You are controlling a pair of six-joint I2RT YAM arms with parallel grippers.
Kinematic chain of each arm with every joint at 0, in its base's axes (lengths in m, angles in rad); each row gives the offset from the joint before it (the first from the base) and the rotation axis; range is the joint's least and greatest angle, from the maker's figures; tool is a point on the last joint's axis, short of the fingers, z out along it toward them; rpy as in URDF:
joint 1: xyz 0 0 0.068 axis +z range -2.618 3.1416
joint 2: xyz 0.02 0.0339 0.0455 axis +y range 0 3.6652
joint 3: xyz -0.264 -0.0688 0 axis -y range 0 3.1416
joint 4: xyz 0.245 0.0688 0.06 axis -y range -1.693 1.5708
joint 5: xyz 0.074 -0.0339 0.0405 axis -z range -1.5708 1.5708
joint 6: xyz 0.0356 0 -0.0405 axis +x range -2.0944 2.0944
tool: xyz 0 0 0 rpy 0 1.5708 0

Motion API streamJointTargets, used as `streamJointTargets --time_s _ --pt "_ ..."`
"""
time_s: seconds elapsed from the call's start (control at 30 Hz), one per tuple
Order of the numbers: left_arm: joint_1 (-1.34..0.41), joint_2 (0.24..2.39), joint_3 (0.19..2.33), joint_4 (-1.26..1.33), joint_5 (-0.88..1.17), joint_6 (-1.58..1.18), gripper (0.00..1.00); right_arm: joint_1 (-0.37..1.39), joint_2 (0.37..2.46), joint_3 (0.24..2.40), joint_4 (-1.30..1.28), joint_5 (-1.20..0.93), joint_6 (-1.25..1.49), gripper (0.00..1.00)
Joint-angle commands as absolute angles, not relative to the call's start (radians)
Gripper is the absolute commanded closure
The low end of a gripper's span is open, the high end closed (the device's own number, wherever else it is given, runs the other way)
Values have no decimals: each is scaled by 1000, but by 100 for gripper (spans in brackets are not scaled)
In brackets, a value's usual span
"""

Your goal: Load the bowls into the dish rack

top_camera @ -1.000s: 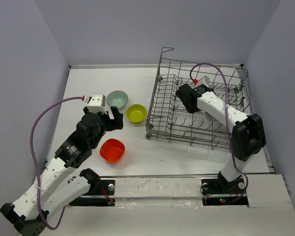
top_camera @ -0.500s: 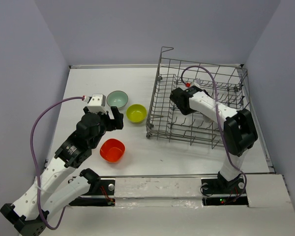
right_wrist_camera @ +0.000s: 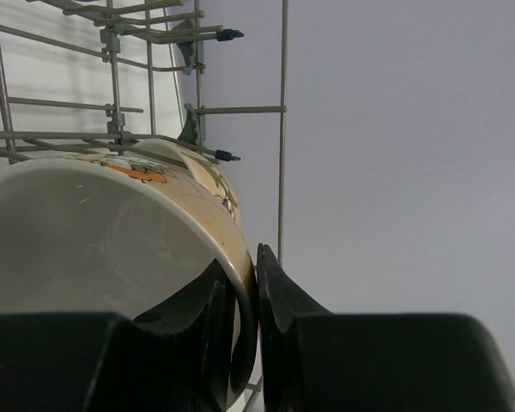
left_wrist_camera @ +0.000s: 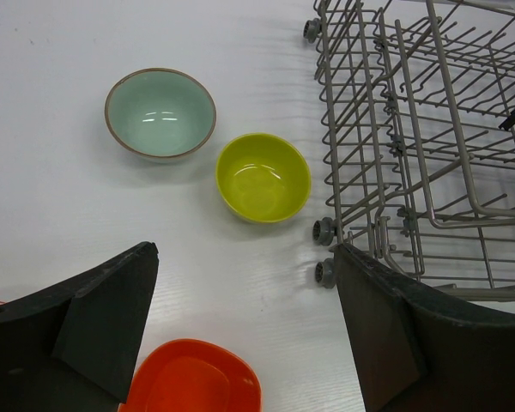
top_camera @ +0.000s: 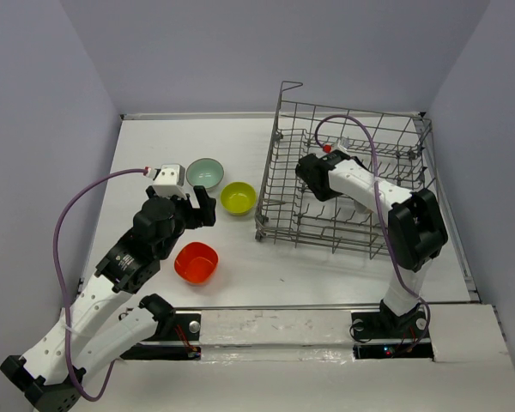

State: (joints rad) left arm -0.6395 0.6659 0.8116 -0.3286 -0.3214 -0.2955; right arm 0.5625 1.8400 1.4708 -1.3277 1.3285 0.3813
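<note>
The right gripper (right_wrist_camera: 245,322) pinches the rim of a cream, orange-patterned bowl (right_wrist_camera: 94,227) inside the tall grey wire dish rack (top_camera: 326,225) at 2 o'clock on the white table (top_camera: 154,154), presumably to stand it there, while the left gripper (left_wrist_camera: 245,257) gapes empty.

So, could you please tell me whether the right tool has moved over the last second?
Yes. In the top view the right tool, shut on a patterned bowl, has shifted left inside the dish rack, toward its left wall.
</note>
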Motion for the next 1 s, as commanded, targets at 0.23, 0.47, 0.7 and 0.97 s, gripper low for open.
streamJointTargets --time_s 0.23,0.47,0.7,0.97 --pt "-637 663 801 -285 -307 -276 8 528 1802 1424 -1230 1324 384 89" --pt "-637 661 801 -285 -305 -276 8 518 1815 1433 -1232 1330 384 89" --pt "-637 664 801 -284 -299 -275 8 499 1810 1422 -1218 1330 373 88" --pt "-637 664 798 -284 -293 -275 8 489 1844 1439 -1227 1319 380 85"
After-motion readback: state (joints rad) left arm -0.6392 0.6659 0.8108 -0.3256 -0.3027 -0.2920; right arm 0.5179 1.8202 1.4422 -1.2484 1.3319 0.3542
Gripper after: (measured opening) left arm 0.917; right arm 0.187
